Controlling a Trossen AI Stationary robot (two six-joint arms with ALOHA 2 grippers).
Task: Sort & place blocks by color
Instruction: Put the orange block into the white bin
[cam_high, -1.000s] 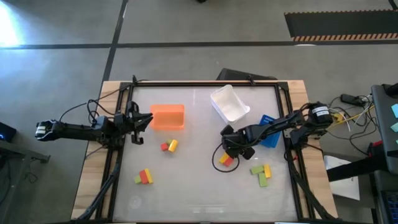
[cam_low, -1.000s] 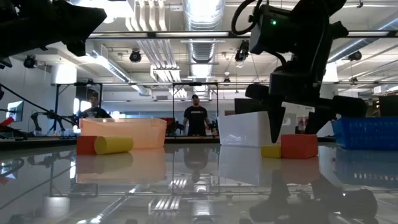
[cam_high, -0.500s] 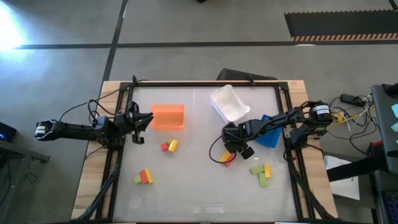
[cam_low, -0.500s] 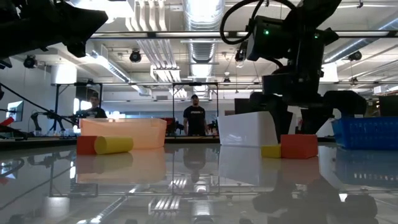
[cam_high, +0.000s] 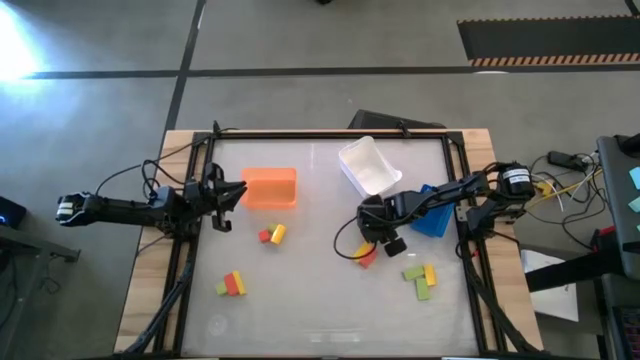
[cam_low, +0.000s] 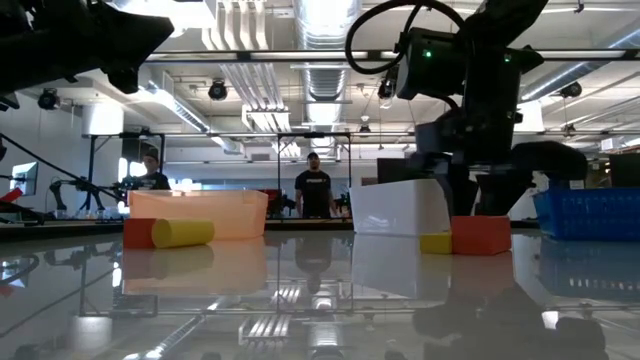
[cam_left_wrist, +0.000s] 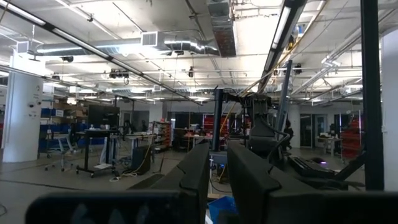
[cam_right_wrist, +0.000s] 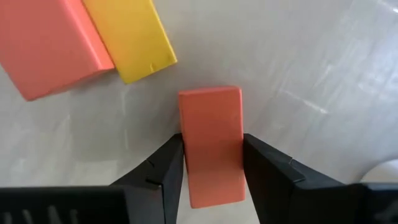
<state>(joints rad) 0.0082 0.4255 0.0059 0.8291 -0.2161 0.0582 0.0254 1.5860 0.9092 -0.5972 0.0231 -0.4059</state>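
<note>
Your right gripper (cam_right_wrist: 211, 165) is low over the middle of the desk (cam_high: 320, 300), and its fingers (cam_right_wrist: 155, 171) now pinch a red block (cam_right_wrist: 211, 143) on both long sides. That block sits just beside another red block (cam_right_wrist: 50, 43) and a yellow block (cam_right_wrist: 130, 37), apart from both. The grasp looks set. Your left gripper (cam_high: 225, 195) waits beside the orange bin, fingers pressed nearly together.

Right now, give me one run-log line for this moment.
right tool: shut on red block | left tool: idle by orange bin | step: sorting
</note>
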